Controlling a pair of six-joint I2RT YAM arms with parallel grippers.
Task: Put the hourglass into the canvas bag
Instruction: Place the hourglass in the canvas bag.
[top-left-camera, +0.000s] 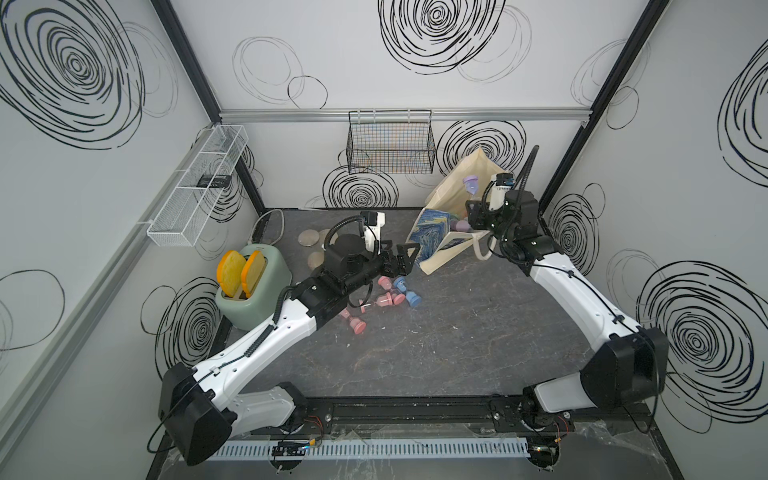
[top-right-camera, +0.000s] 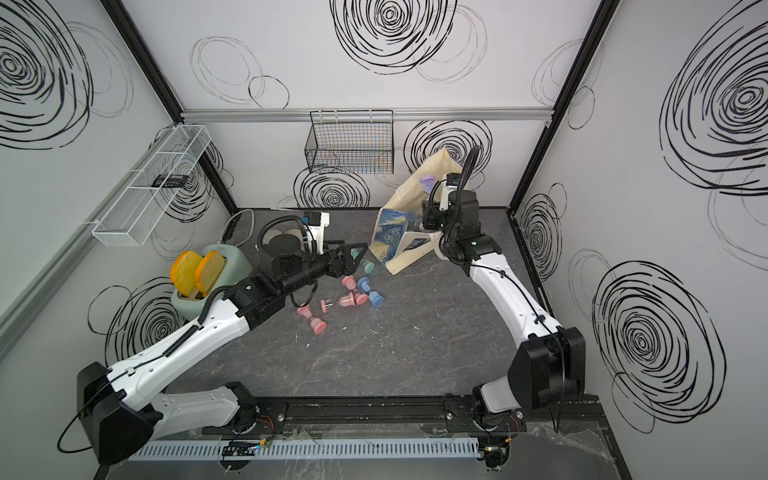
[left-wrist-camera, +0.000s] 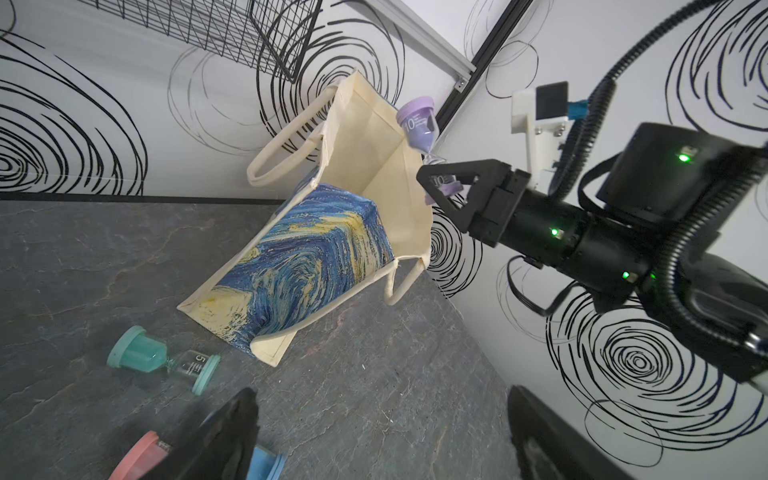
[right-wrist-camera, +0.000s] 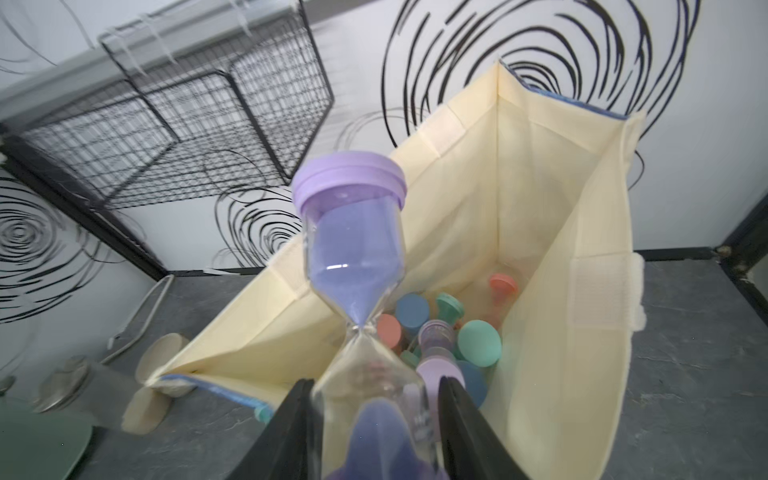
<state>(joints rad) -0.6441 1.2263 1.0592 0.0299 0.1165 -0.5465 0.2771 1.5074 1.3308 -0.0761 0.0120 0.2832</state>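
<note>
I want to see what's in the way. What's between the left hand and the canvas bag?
A teal hourglass, lying on its side on the table; the left wrist view shows it.

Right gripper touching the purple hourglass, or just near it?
Touching. In the right wrist view the right gripper clamps the purple hourglass by its lower glass bulb, holding it above the canvas bag.

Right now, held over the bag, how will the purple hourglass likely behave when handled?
The purple hourglass looks glassy with a thin neck, so probably fragile. The right gripper pinches its smooth lower bulb, likely a slippery hold. Round caps suggest it rolls when lying down.
</note>
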